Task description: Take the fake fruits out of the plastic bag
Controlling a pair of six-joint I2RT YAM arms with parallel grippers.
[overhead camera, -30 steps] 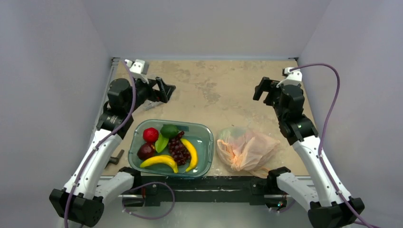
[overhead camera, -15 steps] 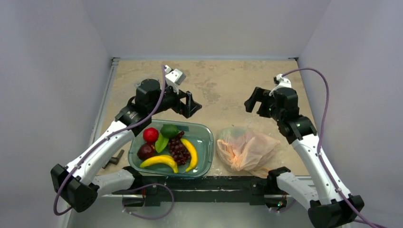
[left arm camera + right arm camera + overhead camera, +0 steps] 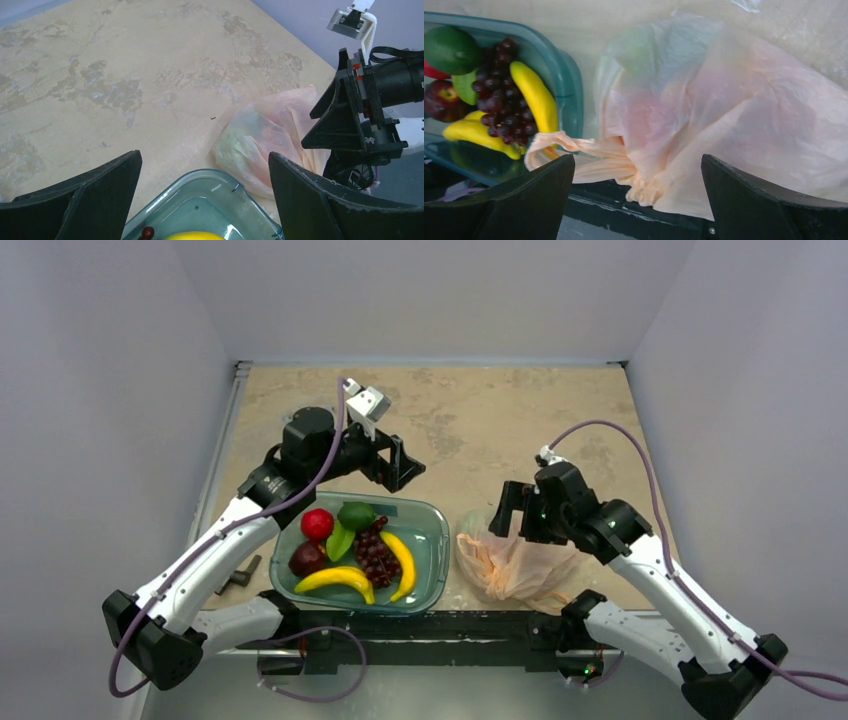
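Note:
The peach-pink plastic bag [image 3: 520, 562] lies crumpled on the table near the front edge, to the right of the tray; it also shows in the left wrist view as the plastic bag [image 3: 265, 132] and in the right wrist view as the plastic bag [image 3: 714, 110]. The fake fruits inside it show only as faint red and green tints through the film. My right gripper [image 3: 516, 514] hovers just above the bag's far left part, open and holding nothing; its knotted handles lie under the right gripper [image 3: 638, 160]. Over the tray's far edge hangs my left gripper [image 3: 404, 462], open and holding nothing.
A clear teal tray [image 3: 432, 530] left of the bag holds two bananas [image 3: 402, 562], a grape bunch [image 3: 374, 550], a red ball [image 3: 317, 524], a green ball [image 3: 356, 515] and a dark red fruit. A small dark tool [image 3: 240, 573] lies at the table's left edge. A black rail [image 3: 440, 625] runs along the front.
My right arm has swung down and toward the front, from the far right to just above the bag. The left arm came from the far left to the tray's back edge, then held still.

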